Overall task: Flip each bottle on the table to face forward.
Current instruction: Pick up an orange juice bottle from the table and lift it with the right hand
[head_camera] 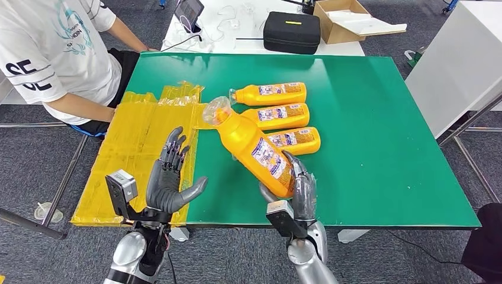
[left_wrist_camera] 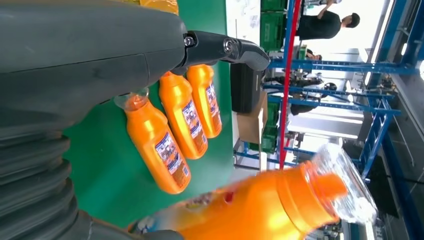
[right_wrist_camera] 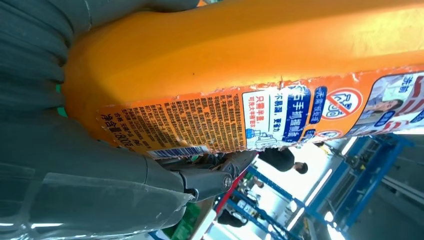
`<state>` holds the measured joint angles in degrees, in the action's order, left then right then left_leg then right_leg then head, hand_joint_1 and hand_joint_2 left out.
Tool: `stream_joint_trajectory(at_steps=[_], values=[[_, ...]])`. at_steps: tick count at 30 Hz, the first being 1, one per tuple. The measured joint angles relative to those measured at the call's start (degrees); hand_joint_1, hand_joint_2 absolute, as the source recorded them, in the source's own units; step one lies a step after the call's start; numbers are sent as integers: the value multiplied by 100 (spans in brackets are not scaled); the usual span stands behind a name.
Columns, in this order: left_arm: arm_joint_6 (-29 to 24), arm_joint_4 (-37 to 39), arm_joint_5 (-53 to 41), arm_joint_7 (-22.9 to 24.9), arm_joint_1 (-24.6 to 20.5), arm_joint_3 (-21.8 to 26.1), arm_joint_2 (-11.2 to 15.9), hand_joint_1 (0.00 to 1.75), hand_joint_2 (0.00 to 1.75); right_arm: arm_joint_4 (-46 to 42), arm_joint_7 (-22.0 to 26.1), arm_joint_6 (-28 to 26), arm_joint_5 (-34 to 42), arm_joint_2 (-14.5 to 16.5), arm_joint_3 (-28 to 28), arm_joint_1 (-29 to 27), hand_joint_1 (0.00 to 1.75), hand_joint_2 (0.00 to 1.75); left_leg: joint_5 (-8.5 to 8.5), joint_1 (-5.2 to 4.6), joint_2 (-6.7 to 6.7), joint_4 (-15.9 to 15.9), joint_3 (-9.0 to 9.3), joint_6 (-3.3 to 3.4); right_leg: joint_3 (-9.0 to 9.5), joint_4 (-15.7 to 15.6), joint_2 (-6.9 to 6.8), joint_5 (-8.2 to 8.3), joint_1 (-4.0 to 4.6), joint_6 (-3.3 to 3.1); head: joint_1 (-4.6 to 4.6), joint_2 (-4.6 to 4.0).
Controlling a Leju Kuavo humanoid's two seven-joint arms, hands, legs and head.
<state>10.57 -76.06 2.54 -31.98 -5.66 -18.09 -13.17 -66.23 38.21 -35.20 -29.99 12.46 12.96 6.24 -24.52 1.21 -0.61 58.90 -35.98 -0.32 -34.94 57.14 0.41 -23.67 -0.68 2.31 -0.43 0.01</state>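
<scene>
Nearest, right hand [head_camera: 298, 188]: at the near edge of the green tabletop [head_camera: 385, 148], fingers wrapped round the base of the held bottle [head_camera: 256, 149]; the right wrist view shows its label [right_wrist_camera: 260, 117] turned to the camera.
Held bottle: orange, lifted off the tabletop and tilted, base by the near edge, clear cap [head_camera: 216, 110] pointing toward the far left corner.
Left hand [head_camera: 170, 177]: near the front left corner, over the edge of the yellow plastic sheet [head_camera: 136, 154], fingers spread wide, holding nothing.
Lying bottles: three in a stack-like row at mid-tabletop, all on their sides, labels up, caps to the left; nearest bottle [head_camera: 295, 140] just beyond the held one, possibly touching it, though the overlap hides this; middle bottle [head_camera: 276, 115] beside it; far bottle [head_camera: 271, 93] beside that.
Person [head_camera: 56, 53]: seated at the far left corner, one hand at the left edge of the yellow sheet.
Beyond the far edge: black case [head_camera: 291, 31] and open cardboard box [head_camera: 343, 21] on a white table [head_camera: 248, 35].
</scene>
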Motion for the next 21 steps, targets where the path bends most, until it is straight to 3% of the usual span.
stream_joint_trajectory(at_steps=[5, 13, 21], values=[[82, 18, -74, 92, -66, -105, 28, 0, 175, 262, -48, -395, -957, 73, 32, 91, 174, 175, 0, 0, 0, 0, -1, 0, -1, 0, 0, 0, 0, 0, 0, 0], [208, 228, -18, 278, -174, -166, 46, 0, 175, 476, 56, -474, -2466, 462, -126, 153, 173, 175, 1, 1, 3, 0, 0, -1, -4, 1, 1, 0, 2, 0, -1, -1], [330, 456, 241, 323, -269, -139, 47, 0, 175, 709, 53, -495, -2807, 702, -225, 177, 174, 175, 1, 0, 2, 0, -1, 0, -4, 0, 1, 0, 0, 0, 1, -1]])
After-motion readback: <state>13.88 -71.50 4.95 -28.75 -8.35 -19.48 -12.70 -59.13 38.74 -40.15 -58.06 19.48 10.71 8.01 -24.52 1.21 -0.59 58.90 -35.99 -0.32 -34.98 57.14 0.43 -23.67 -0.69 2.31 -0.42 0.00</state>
